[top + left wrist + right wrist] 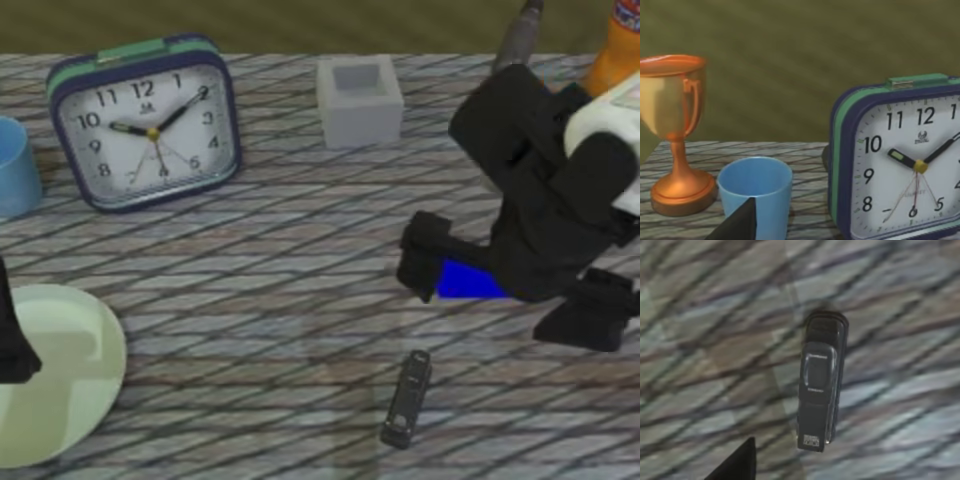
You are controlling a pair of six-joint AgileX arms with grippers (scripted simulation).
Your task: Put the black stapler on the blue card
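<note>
The black stapler point(408, 398) lies flat near the table's front edge, right of centre, with nothing touching it. In the right wrist view the stapler point(819, 390) lies lengthwise on the wood. The blue card point(468, 280) lies behind it, mostly hidden under my right arm. My right gripper point(507, 287) hovers above the card, open and empty, with its two fingers spread wide. One finger point(742, 462) shows at the edge of the right wrist view, apart from the stapler. My left gripper point(12, 345) is parked at the table's left edge, over a plate.
An alarm clock point(145, 120) and a light blue cup point(15, 165) stand at the back left, a grey box point(360, 100) at the back centre. A pale green plate point(70, 370) lies front left. An orange bottle point(620, 45) and a dark grey tool point(520, 35) stand back right. A trophy point(675, 130) stands beyond the cup.
</note>
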